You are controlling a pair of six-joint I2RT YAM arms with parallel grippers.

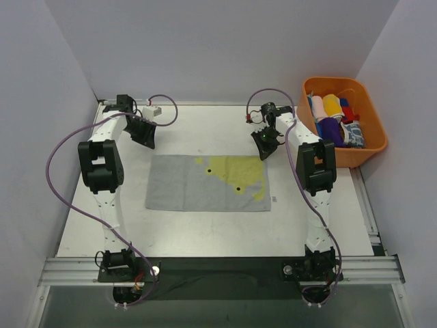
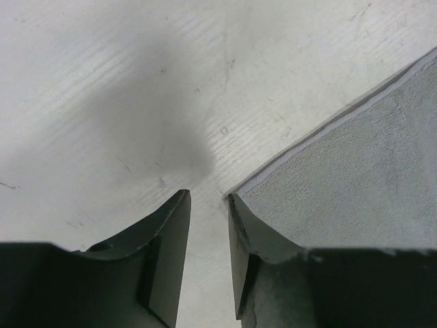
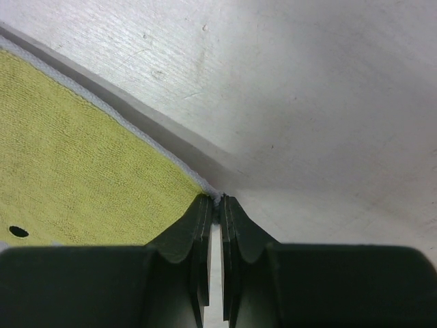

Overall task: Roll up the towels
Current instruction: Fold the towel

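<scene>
Well, towel lies flat on the table, grey w/ a yellow patch on its right half. Left gripper is at the far-left corner, fingers spread w/ a gap; grey corner sits just beside one fingertip, partly under it. Right gripper is at the far-right corner, fingers pressed together, yellow corner touching the tips; can't tell if cloth is nipped.

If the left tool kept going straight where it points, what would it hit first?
The left tool would likely meet the bare table, just beside the towel corner; depth is unclear.
</scene>
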